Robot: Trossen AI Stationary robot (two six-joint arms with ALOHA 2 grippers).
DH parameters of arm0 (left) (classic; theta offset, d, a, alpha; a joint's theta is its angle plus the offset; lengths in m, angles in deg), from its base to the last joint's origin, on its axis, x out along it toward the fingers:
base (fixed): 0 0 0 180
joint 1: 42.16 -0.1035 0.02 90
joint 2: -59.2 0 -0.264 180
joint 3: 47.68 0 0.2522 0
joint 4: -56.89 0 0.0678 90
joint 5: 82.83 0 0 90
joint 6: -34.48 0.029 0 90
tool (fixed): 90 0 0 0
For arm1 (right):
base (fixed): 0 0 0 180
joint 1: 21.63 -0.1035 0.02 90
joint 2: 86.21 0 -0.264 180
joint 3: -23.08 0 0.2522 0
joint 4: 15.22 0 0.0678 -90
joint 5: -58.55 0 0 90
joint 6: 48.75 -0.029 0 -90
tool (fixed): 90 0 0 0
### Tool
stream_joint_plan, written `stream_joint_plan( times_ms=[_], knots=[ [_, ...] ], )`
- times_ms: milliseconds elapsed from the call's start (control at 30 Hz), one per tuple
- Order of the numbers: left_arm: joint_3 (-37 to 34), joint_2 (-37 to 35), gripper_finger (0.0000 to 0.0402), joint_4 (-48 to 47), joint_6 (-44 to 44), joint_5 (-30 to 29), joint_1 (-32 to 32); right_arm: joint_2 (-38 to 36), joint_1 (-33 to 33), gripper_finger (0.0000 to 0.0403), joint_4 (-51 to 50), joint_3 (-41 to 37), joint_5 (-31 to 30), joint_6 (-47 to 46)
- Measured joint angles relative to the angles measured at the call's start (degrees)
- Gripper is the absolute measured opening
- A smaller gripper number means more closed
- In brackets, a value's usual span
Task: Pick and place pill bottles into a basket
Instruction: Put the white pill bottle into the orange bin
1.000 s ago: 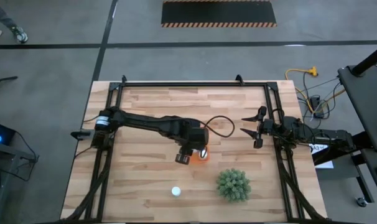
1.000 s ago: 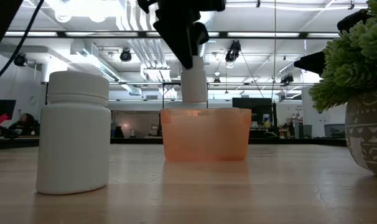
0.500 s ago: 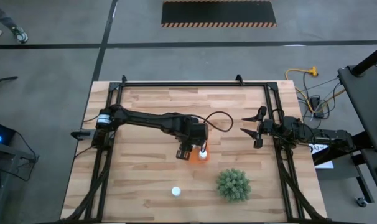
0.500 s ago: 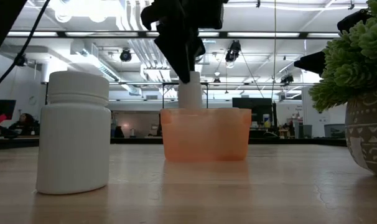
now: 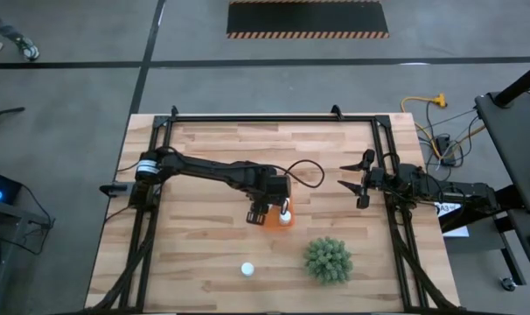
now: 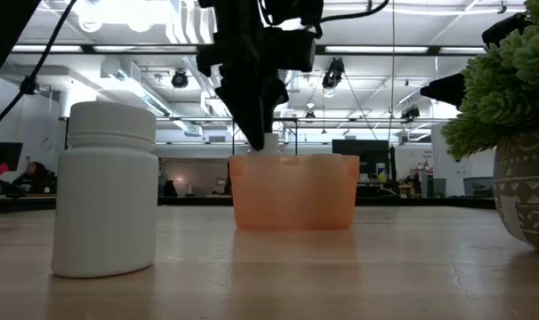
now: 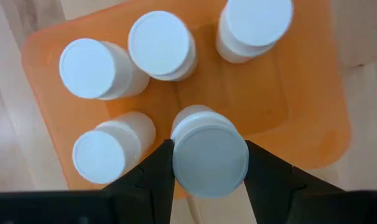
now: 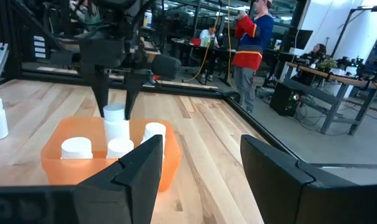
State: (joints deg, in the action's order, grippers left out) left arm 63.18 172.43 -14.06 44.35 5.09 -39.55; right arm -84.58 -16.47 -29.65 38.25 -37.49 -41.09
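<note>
The orange basket (image 7: 319,118) stands mid-table, also in the low view (image 6: 294,191). Several white pill bottles stand upright in it, such as one (image 7: 89,68) and another (image 7: 162,43). My left gripper (image 7: 210,155) is over the basket (image 5: 270,224), shut on one more pill bottle (image 8: 116,121), whose lower part is inside the basket. One pill bottle (image 5: 247,269) stands on its base on the table near the front edge, large in the low view (image 6: 105,200). My right gripper (image 5: 357,184) is open and empty at the table's right side. My left gripper pinches the bottle's cap (image 7: 179,155) by its round side between its two fingers (image 7: 152,174). The fingers come from above, pointing down. The bottle is upright with its cap just above the basket's rim (image 6: 265,151); I cannot tell whether it stands on the basket's floor.
A round green spiky plant (image 5: 327,260) in a patterned pot (image 6: 527,196) stands right of the basket, toward the front edge. A black frame (image 5: 274,116) runs along the table's edges. People stand in the room beyond the table (image 8: 247,37).
My left gripper has gone down over the basket with the pill bottle. The bottle stayed upright and has sunk from well above the rim until only its cap shows above it.
</note>
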Motion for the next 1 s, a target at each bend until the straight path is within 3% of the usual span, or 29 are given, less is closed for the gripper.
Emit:
stream_joint_plan(
  times_ms=[1000],
  knots=[
    [-7.5,-0.1,0.0141,6.7,-0.2,0.1,-1.8,0.0,0.0,0.0206,0.0,0.0,0.0,-0.1]
  ],
)
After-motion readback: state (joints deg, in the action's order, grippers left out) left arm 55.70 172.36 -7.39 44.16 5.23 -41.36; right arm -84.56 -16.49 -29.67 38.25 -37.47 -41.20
